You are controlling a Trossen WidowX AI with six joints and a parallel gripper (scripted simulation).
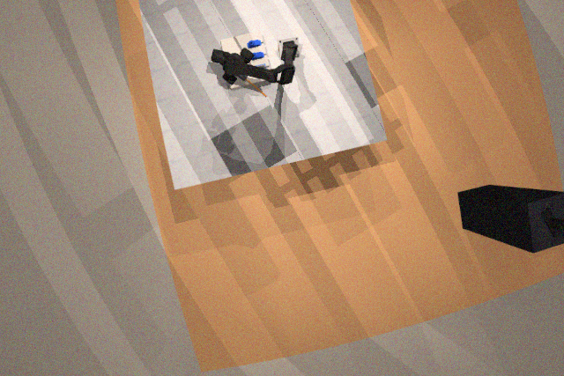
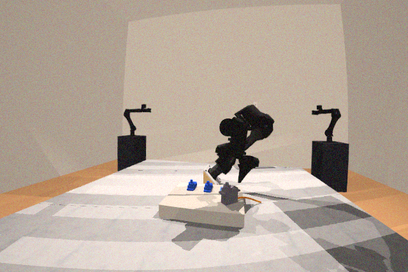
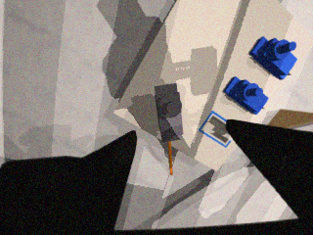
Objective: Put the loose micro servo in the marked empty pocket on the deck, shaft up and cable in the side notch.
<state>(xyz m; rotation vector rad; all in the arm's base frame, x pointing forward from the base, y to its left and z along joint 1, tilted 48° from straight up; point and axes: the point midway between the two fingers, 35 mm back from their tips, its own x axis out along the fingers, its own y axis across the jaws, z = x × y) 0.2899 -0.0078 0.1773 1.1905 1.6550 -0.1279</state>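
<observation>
The loose grey micro servo (image 2: 229, 195) (image 3: 168, 109) stands upright, shaft up, on the beige deck (image 1: 231, 45) (image 2: 184, 200) (image 3: 198, 24), near its edge. Its orange cable (image 1: 257, 88) (image 2: 250, 199) (image 3: 170, 159) runs out past the deck edge. The empty pocket, outlined in blue (image 3: 213, 137), lies right of the servo in the wrist view, partly beside the right finger. My gripper (image 1: 237, 66) (image 3: 180, 129) is open and empty, above the deck, pointing down. The servo shows between and beyond the fingertips in the wrist view; the arm hides its body in the top view.
Two blue servos sit in the deck beyond the pocket: the nearer one (image 1: 257, 55) (image 2: 208, 186) (image 3: 246, 94) and the farther one (image 1: 254, 43) (image 2: 191, 185) (image 3: 274, 56). The arm's base stands just beyond the deck. Two other arms on black pedestals (image 2: 131, 151) (image 2: 329, 165) stand far back.
</observation>
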